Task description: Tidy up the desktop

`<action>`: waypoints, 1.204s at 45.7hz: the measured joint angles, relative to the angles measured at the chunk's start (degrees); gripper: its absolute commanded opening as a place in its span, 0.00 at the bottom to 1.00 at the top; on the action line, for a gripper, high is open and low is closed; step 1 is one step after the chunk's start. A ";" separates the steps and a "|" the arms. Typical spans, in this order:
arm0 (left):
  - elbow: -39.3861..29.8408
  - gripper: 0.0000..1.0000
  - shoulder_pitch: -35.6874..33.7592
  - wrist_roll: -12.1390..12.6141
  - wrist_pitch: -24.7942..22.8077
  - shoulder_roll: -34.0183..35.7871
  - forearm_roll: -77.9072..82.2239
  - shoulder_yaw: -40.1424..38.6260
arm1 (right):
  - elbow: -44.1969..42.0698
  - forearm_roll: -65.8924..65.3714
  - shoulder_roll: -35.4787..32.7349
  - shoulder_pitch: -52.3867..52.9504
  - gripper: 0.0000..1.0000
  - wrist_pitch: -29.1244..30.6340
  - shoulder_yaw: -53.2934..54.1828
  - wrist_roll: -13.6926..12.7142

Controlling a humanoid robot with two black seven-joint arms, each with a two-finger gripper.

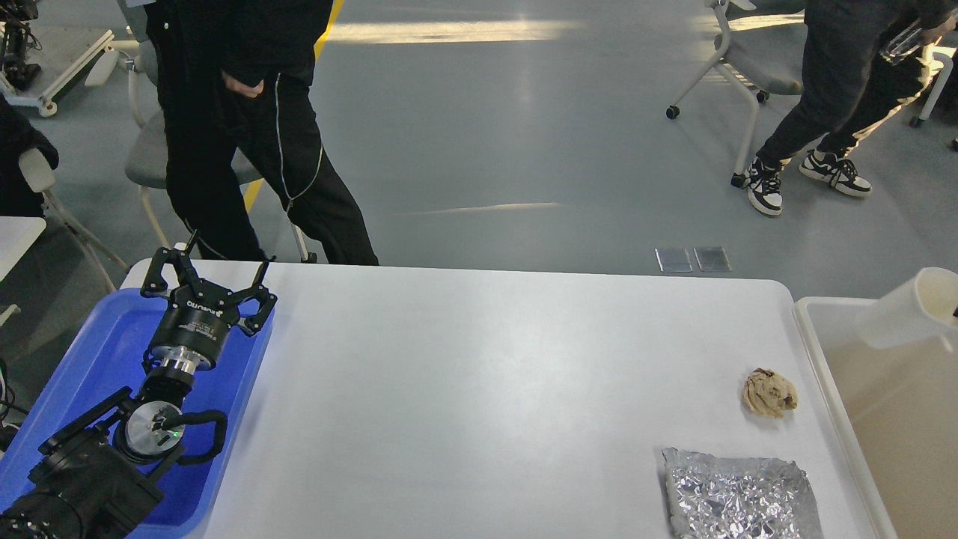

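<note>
Crumpled silver foil sheet (741, 495) lies far right of your empty, spread-fingered left gripper (206, 277); keep it still over the blue tray next.

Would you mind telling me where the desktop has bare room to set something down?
The desktop is bare from the blue tray across to its middle and far edge. Crowded only at the near right: a crumpled wad and foil sheet beside the bin.

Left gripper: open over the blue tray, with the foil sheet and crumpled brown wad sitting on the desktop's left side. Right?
One thing is wrong: in the head view the foil sheet and crumpled brown wad sit on the desktop's right side, near the off-white bin, not its left. The rest holds: the left gripper is open over the blue tray.
</note>
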 measured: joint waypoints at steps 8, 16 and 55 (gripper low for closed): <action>0.00 1.00 0.00 0.00 0.00 0.01 -0.01 0.00 | -2.84 6.41 2.17 -6.39 0.00 -3.85 0.83 0.00; 0.00 1.00 0.00 0.00 0.00 0.01 0.00 0.00 | -5.61 14.76 5.45 -12.32 0.00 -7.79 1.31 0.00; 0.00 1.00 0.00 -0.02 0.00 0.02 0.01 0.00 | -45.13 34.35 34.33 -41.13 0.00 -13.55 23.66 -0.92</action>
